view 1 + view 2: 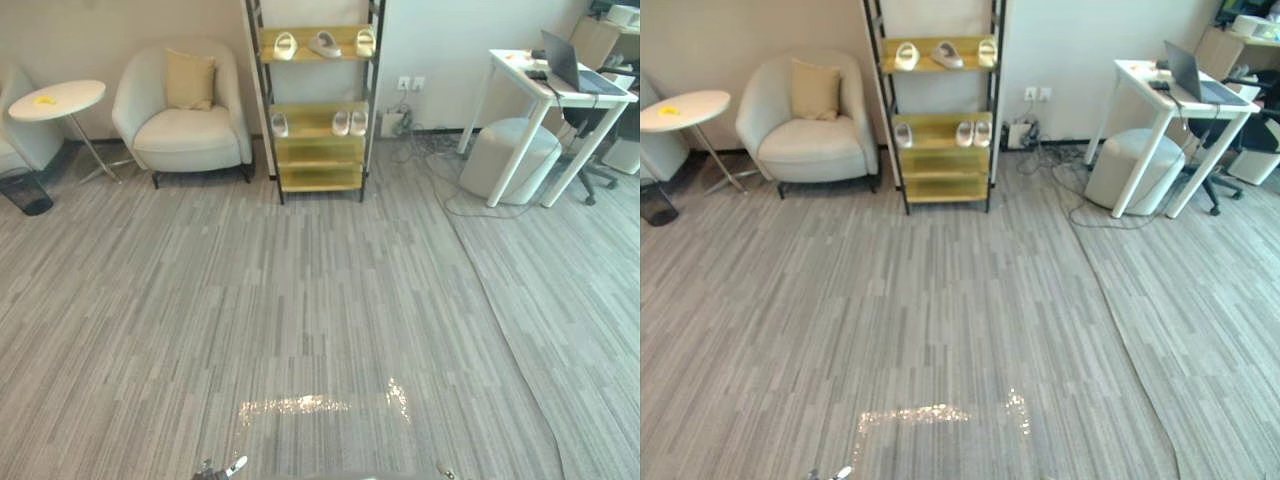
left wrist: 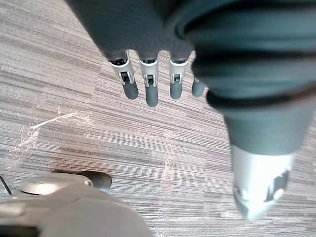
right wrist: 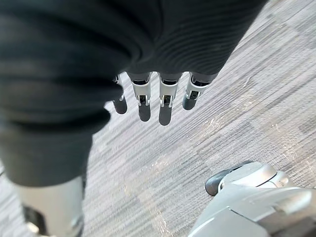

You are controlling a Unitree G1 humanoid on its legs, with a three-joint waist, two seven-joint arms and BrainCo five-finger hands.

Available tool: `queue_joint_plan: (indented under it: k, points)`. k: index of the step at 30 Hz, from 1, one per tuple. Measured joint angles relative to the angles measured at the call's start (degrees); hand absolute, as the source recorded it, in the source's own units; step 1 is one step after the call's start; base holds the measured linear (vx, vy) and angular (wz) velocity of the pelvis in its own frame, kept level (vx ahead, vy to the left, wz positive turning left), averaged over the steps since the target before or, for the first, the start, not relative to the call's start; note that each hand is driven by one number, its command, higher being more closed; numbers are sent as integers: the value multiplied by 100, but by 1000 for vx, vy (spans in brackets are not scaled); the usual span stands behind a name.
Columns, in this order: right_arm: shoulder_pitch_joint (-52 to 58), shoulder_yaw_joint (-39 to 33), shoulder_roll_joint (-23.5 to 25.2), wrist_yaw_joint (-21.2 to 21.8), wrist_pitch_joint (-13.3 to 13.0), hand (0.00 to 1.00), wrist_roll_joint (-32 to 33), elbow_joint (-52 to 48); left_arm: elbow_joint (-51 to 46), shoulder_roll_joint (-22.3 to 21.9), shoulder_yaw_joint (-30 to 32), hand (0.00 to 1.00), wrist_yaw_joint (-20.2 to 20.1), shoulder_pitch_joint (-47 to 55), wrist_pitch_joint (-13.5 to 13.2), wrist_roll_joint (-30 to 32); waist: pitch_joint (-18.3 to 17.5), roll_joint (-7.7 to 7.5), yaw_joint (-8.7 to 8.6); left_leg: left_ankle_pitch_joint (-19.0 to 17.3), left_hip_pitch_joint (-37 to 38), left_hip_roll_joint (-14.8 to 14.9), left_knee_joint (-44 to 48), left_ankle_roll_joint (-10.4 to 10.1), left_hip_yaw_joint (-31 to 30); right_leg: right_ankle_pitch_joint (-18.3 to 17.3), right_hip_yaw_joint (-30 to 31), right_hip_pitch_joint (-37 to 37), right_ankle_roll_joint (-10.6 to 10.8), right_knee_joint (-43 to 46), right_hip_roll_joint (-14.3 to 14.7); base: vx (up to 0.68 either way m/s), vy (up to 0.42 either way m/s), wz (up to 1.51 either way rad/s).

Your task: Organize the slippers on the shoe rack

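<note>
The grey striped carpet [image 1: 320, 300] covers the whole room, and the part nearest to the robot is bare. Both hands hang over it. The left hand [image 2: 151, 86] and the right hand [image 3: 165, 103] have their fingers straight and pointing down, and neither of them holds anything. A bright patch of light [image 1: 300, 405] lies on the carpet just ahead. Beyond it the carpet runs open to the far wall, so I judge the way forward to be wide and free. Only a seam [image 1: 490, 300] crosses it on the right side.

The shoe rack [image 1: 320, 176] stands against the far wall. All the slippers [image 1: 324, 43] that I can see are already on it. Three lie on the top shelf, and the middle one is turned sideways. On the shelf below, a single slipper [image 1: 279, 124] lies near the left edge and a pair [image 1: 341, 122] near the right edge. The two lower shelves look bare.

The collecting seems done. What is left, I think, is to match and straighten them. For this the robot must first walk over, because it is well apart from the rack.

Room at the rack is narrower. An armchair [image 1: 185, 110] stands just beside its left side. To its right, loose cables [image 1: 440, 170] lie on the carpet, and past them are a round white stool [image 1: 510, 155] and a white desk [image 1: 560, 95].
</note>
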Motion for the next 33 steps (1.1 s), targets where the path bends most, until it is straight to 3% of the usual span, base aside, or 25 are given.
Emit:
queue_joint_plan:
  k: [4,14,27,33]
  points:
    - [-87,-72,31,-6,-46,0,-121,4,34,-20,71,0,0,-65,-7,104,6,-13,91,88,181,-9,-239,-7,-46,8,-42,115,12,-141,1,50,-3,5]
    - [-593,-230,256,33,-46,0,-656,9,50,-79,74,0,-28,-215,-34,223,179,1,131,306,381,-10,-611,-33,-271,37,-310,301,19,-340,-1,6,-18,13]
    - [-667,-226,266,58,-30,0,-902,12,32,-49,73,0,-121,-309,-35,441,264,-50,174,322,378,-8,-671,-44,-365,9,-443,329,33,-385,-5,-1,-5,3]
    - [-667,-226,288,57,-30,0,-899,-87,11,-40,133,0,-114,-390,-30,444,326,-72,175,215,246,-6,-571,-150,-354,-295,-485,71,-1,108,-56,-3,-8,1]
